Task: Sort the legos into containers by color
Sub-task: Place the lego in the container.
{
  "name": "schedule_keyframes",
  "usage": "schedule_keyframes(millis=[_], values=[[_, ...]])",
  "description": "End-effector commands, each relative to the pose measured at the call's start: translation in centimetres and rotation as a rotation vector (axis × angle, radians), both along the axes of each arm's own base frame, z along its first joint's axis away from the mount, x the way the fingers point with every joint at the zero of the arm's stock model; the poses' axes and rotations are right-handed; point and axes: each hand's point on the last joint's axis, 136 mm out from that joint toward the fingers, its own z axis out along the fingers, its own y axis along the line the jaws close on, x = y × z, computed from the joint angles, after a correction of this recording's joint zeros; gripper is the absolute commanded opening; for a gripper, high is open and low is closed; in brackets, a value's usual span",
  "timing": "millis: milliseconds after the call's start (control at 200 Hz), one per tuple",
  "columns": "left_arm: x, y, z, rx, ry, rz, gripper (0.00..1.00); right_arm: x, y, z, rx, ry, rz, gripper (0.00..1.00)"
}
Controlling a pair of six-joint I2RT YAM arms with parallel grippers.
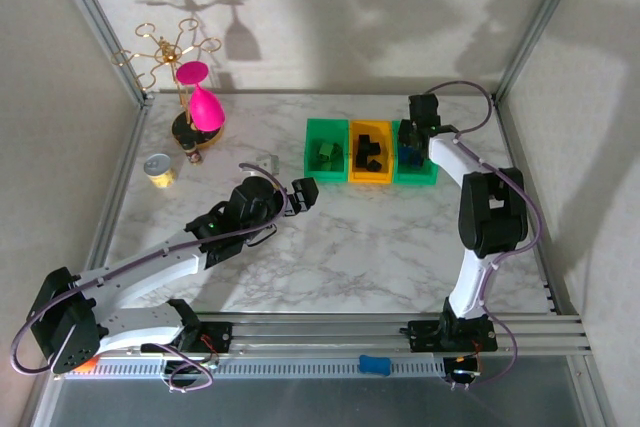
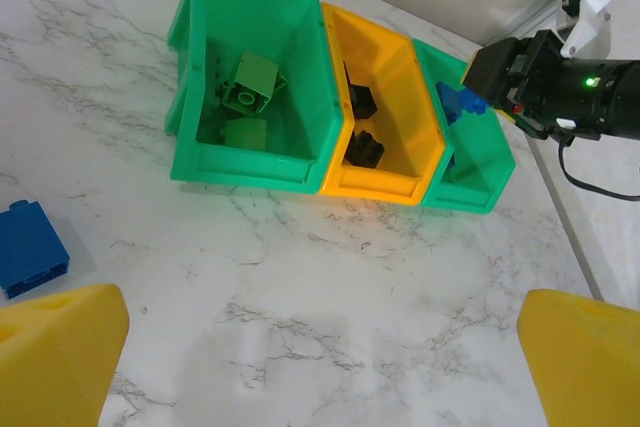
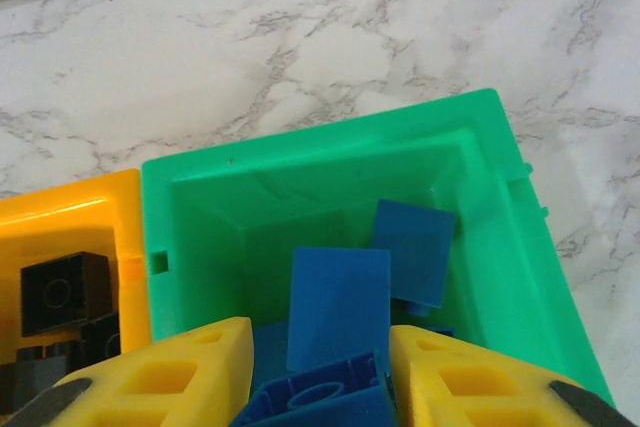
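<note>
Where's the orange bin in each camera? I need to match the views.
Top external: orange bin, middle of the row.
Left wrist: orange bin, upper centre.
Right wrist: orange bin, left edge, left of the held blue lego.
Shared landmark: black legos inside it.

Marbled white worktop (image 1: 350,247)
Three containers (image 1: 369,180) stand in a row; a yellow can (image 1: 158,169) and a blue lego (image 2: 30,247) lie apart.

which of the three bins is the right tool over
The green bin at the right end of the row, holding blue bricks; the right tool grips a blue brick above it. The other green bin holds green bricks, the orange bin black bricks.
</note>
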Motion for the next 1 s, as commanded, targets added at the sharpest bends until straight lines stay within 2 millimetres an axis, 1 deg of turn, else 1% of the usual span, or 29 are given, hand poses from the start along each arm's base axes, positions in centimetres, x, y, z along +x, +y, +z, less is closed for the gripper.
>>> schedule_keyframes(millis=[0,80,195,305,426,586,746,841,926,996], values=[[-0.3,0.3,1.1,-0.01,-0.031,0.001,1.0,0.2,-0.7,-0.3,-0.021,0.005,-0.018,0.39],[-0.4,0.5,1.1,-0.008,-0.033,0.007,1.0,0.1,-0.6,-0.4,-0.015,0.007,-0.016,0.4],[-0.4,0.6,1.2,-0.007,-0.035,0.011,1.0,-0.1,-0.6,0.1,-0.013,0.002,-0.014,0.47],[-0.4,0.6,1.5,-0.014,-0.039,0.011,1.0,-0.2,-0.6,1.4,-0.007,-0.019,-0.012,0.49],[-0.4,0.7,1.7,-0.012,-0.045,0.015,1.0,-0.5,-0.5,3.3,0.006,-0.051,-0.003,0.51],[-0.4,1.4,1.8,0.0,-0.053,0.038,1.0,-1.5,1.4,5.4,0.045,-0.077,0.046,0.53],[-0.7,3.0,1.5,0.028,-0.053,0.086,1.0,-3.9,5.9,6.4,0.086,-0.09,0.147,0.56],[-1.0,4.0,1.1,0.036,-0.048,0.111,1.0,-5.8,9.1,6.1,0.104,-0.078,0.214,0.56],[-1.4,5.0,0.7,0.043,-0.039,0.14,1.0,-7.7,12.4,5.9,0.109,-0.075,0.28,0.57],[-1.8,5.8,0.5,0.046,-0.036,0.16,1.0,-9.5,15.8,5.6,0.129,-0.074,0.362,0.58]])
